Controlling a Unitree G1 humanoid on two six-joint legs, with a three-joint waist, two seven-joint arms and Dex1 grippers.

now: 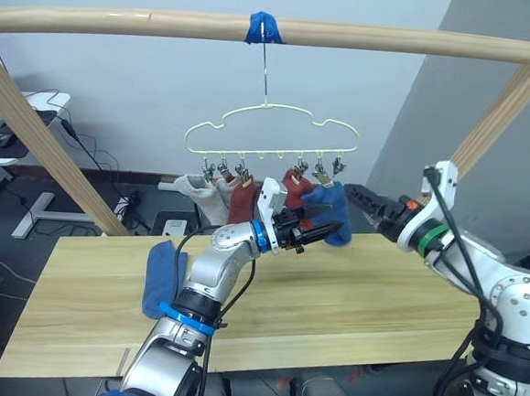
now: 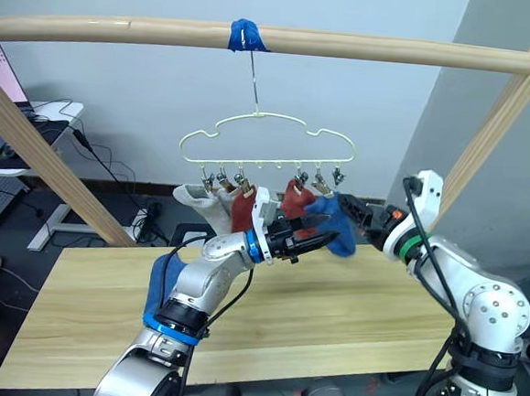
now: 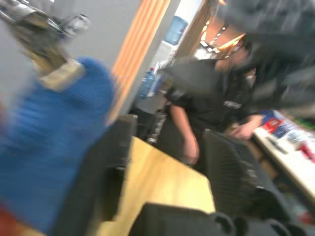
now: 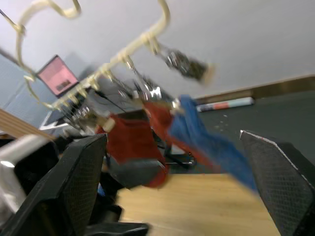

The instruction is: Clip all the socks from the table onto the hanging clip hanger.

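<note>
Socks: five hang clipped on the clip hanger [image 1: 270, 132]; one blue sock [image 1: 160, 278] lies on the table [image 1: 348, 305]. I see left gripper [image 1: 316, 230] (jaws spread) beside the hanging blue sock [image 1: 330, 206]; right gripper [image 1: 361, 197] jaws also spread.

Clip hanger [image 1: 270, 130]: pale yellow-green wire, hung from rail by long hook.
Clipped socks: 2 grey [image 1: 203, 193], 2 red [image 1: 241, 199], 1 blue [image 1: 330, 208].
Blue sock [image 1: 162, 280]: lay flat on table [image 1: 349, 296], left side.
</note>
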